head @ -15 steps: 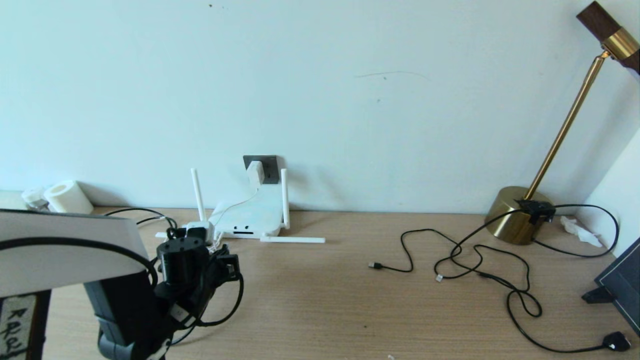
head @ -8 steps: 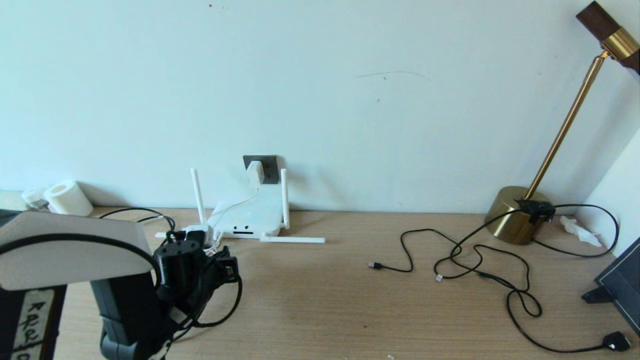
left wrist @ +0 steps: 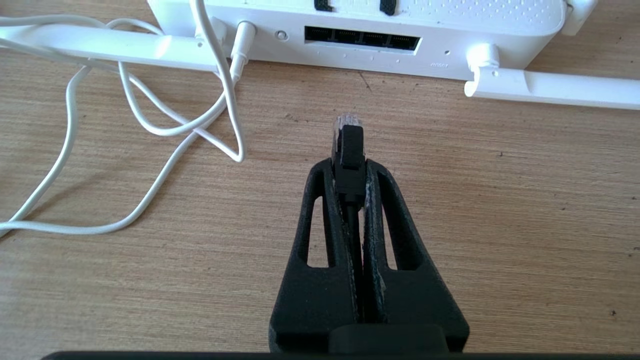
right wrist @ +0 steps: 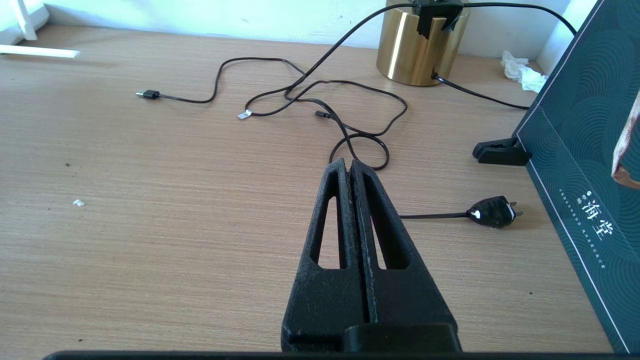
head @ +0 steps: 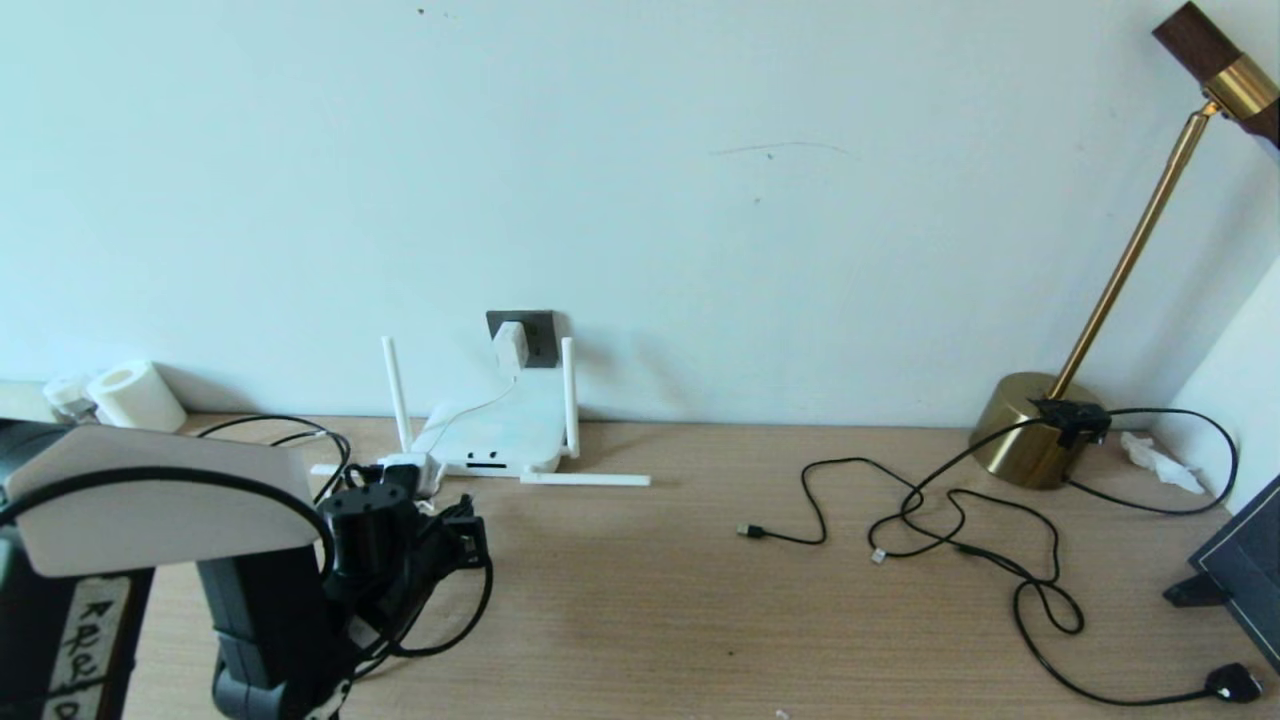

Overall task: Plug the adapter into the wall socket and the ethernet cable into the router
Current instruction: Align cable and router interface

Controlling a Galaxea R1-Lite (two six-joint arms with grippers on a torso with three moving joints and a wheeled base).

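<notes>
The white adapter (head: 510, 346) sits in the dark grey wall socket (head: 537, 333), and its thin white cord (left wrist: 150, 131) loops over the desk to the router. The flat white router (head: 500, 435) lies below the socket, its dark port slots (left wrist: 362, 40) facing my left gripper. My left gripper (left wrist: 350, 167) is shut on the ethernet cable's black clip connector (left wrist: 348, 142), whose clear tip points at the ports from a short way off. The left arm (head: 365, 535) shows at lower left in the head view. My right gripper (right wrist: 349, 165) hovers shut and empty over the desk.
Two router antennas lie flat on the desk. A brass lamp (head: 1030, 430) stands at the right, with thin black cords (head: 950, 520) and a black plug (head: 1235, 683) spread on the wood. A dark box (head: 1240, 570) leans at far right. A paper roll (head: 135, 395) sits at the back left.
My left arm has shifted slightly to the right and lower in the head view, still holding the ethernet connector. Nothing else has moved.
</notes>
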